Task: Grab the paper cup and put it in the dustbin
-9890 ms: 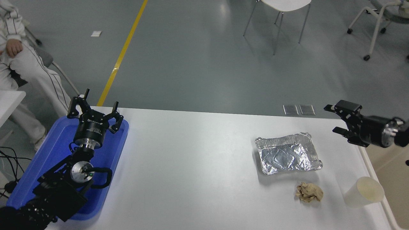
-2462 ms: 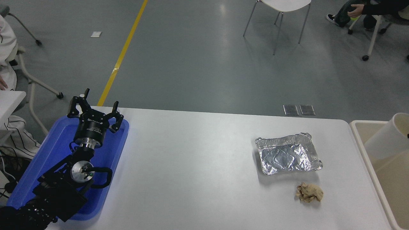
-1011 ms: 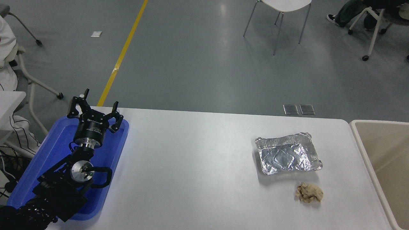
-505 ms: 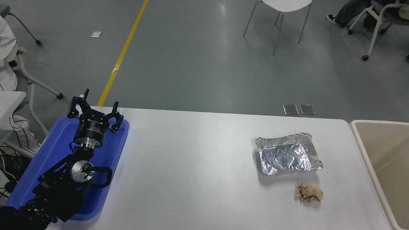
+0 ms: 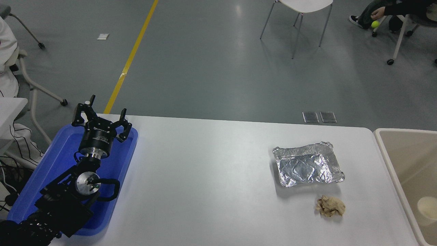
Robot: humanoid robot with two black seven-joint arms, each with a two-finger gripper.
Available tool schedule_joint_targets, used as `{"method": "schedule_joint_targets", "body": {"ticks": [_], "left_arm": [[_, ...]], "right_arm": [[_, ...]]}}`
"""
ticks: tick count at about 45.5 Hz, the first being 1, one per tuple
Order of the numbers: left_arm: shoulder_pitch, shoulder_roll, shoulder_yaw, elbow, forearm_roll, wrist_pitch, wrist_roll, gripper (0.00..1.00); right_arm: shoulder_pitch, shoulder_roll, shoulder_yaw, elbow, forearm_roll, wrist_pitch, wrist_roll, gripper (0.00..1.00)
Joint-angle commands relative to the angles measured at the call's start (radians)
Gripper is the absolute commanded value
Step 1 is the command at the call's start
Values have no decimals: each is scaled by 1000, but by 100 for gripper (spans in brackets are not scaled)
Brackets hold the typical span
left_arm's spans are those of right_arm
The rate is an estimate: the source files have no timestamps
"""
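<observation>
The paper cup lies inside the dustbin, seen as a pale round rim low on the bin's beige inside, at the right edge of the head view. My left gripper is parked over the blue tray at the lower left, fingers spread open and holding nothing. My right arm and gripper are out of view.
A crumpled silver foil tray sits on the white table's right half, with a tan paper wad just in front of it. The blue tray lies under my left arm. Chairs and seated people are on the floor beyond.
The cup was held tilted over the bin 2.5 s ago, then out of sight; now it shows at the bin's bottom. My right arm has left the picture. The left arm has not moved.
</observation>
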Motion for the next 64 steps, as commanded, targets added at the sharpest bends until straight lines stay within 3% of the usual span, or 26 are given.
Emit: {"method": "schedule_joint_targets", "body": {"ticks": [1,8,19,29,37,44,52,64], "left_arm": [[0,0,0,0,0,0,0,100],[0,0,0,0,0,0,0,100],[0,0,0,0,0,0,0,100],[0,0,0,0,0,0,0,100],[0,0,0,0,0,0,0,100],[0,0,0,0,0,0,2,100],[-2,0,0,0,0,0,0,100],[-2,0,0,0,0,0,2,100]], "right_arm": [[40,1,28,9,1,-5,-1,99],[84,-17,60,60,-1,-3,-1,100],[178,-143,48,247,-17,-3,-1,100],[308,-248,39,486,-275,0,-1,100],[477,-294,-99,693,-338,3,-1,100],[745,-263,-389,863,-335,6,6,100],[897,-107,-601,887,-323,92,7,100],[1104,-45,-642,1035,-323,268,7,100]]}}
